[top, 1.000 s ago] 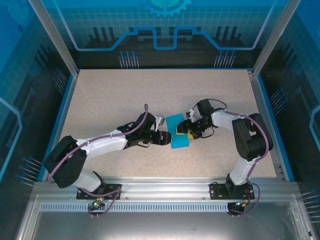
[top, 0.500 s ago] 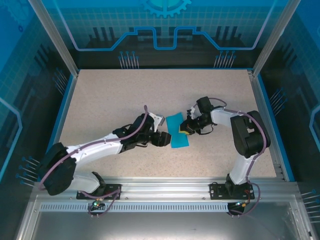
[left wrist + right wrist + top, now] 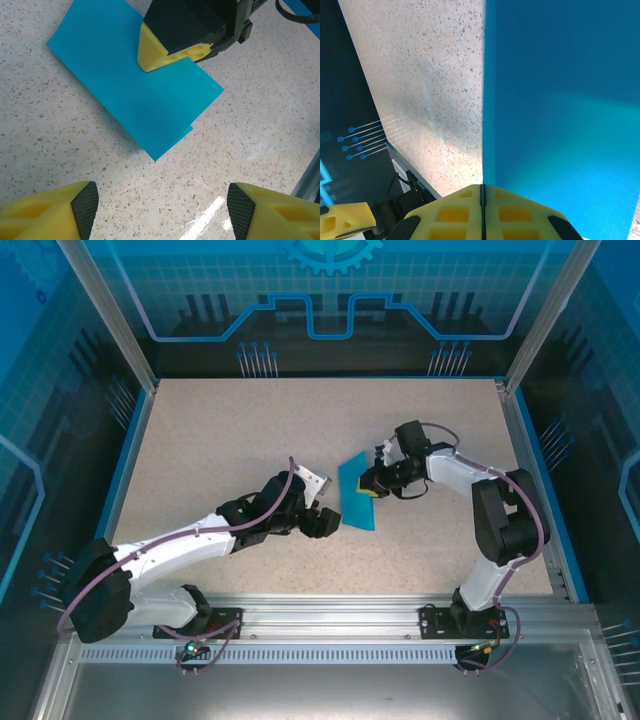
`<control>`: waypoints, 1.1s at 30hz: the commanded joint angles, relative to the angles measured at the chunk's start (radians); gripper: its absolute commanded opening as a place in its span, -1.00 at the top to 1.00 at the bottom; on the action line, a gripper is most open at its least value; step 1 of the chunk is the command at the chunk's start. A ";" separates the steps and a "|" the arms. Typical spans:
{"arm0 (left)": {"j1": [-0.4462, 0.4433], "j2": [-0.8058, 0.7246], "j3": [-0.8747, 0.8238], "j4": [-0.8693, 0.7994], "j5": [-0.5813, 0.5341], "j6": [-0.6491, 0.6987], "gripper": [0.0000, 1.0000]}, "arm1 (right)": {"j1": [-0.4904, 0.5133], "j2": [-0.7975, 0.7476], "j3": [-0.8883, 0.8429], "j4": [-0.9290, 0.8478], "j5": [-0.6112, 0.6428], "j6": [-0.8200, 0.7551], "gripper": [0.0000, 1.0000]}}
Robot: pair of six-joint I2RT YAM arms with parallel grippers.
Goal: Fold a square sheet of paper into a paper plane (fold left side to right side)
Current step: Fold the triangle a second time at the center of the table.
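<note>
The square sheet of paper (image 3: 357, 492) is teal-blue and folded into a two-layer rectangle near the table's middle. My right gripper (image 3: 376, 483) is shut on its right edge and holds it tilted, with its lower corner close to the table. In the left wrist view the paper (image 3: 125, 90) casts a shadow, and the right gripper's yellow fingers (image 3: 160, 52) pinch its far edge. From the right wrist, the paper (image 3: 560, 100) runs out from the closed jaws of the right gripper (image 3: 481, 192). My left gripper (image 3: 330, 521) (image 3: 160, 215) stands open just short of the paper's near corner, holding nothing.
The speckled beige table (image 3: 230, 440) is bounded by a darker blue border strip (image 3: 125, 475) and aluminium posts (image 3: 105, 310). A metal rail (image 3: 330, 615) carrying both arm bases runs along the near edge.
My right gripper has shut on the paper's right edge and raised it, carrying it slightly back. My left gripper has risen beside the paper and opened a little wider.
</note>
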 commanded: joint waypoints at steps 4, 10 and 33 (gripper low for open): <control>-0.006 -0.021 0.018 -0.022 -0.027 0.035 -0.46 | 0.024 -0.039 0.053 -0.074 0.008 -0.023 0.86; -0.006 -0.022 0.020 -0.027 -0.037 0.035 -0.46 | 0.039 -0.049 0.096 -0.112 0.019 -0.035 0.86; -0.006 -0.063 -0.012 -0.032 -0.065 0.034 -0.47 | 0.126 0.112 0.202 -0.188 0.132 -0.104 0.78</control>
